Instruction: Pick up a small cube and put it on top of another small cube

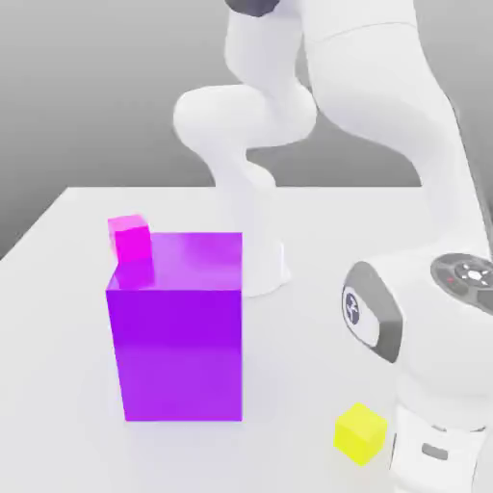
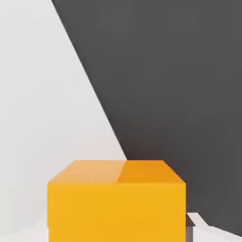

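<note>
Sitting squarely, the orange cube (image 2: 116,201) shows one flat face head-on.

The big purple block (image 1: 178,327) stands under the magenta cube (image 1: 129,237), while open table (image 1: 67,318) lies to the exterior view's left.
</note>
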{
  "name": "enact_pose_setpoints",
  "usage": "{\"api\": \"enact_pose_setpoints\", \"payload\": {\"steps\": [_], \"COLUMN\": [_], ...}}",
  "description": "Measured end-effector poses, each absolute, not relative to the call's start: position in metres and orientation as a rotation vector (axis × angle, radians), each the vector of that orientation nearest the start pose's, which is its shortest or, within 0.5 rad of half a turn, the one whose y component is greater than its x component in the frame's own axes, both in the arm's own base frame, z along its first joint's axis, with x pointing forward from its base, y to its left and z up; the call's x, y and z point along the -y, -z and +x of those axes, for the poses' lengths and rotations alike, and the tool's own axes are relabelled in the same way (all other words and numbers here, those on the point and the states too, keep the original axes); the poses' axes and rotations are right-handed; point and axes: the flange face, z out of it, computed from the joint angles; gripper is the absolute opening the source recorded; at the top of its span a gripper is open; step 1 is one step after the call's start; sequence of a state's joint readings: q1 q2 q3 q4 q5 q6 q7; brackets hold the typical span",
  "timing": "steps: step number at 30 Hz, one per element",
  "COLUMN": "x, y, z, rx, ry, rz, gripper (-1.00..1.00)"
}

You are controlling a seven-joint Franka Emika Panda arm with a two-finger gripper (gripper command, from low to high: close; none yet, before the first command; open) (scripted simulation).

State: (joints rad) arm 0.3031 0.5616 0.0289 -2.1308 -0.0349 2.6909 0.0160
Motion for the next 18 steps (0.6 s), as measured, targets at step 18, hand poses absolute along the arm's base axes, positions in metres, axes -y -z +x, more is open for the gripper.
{"api": "enact_pose_setpoints", "payload": {"steps": [18], "x": [0.013], "y": [-0.348], "z": [0.494], "rx": [-0.872], "ry": [-0.025], "rz": [-2.967], "gripper": [-1.00]}}
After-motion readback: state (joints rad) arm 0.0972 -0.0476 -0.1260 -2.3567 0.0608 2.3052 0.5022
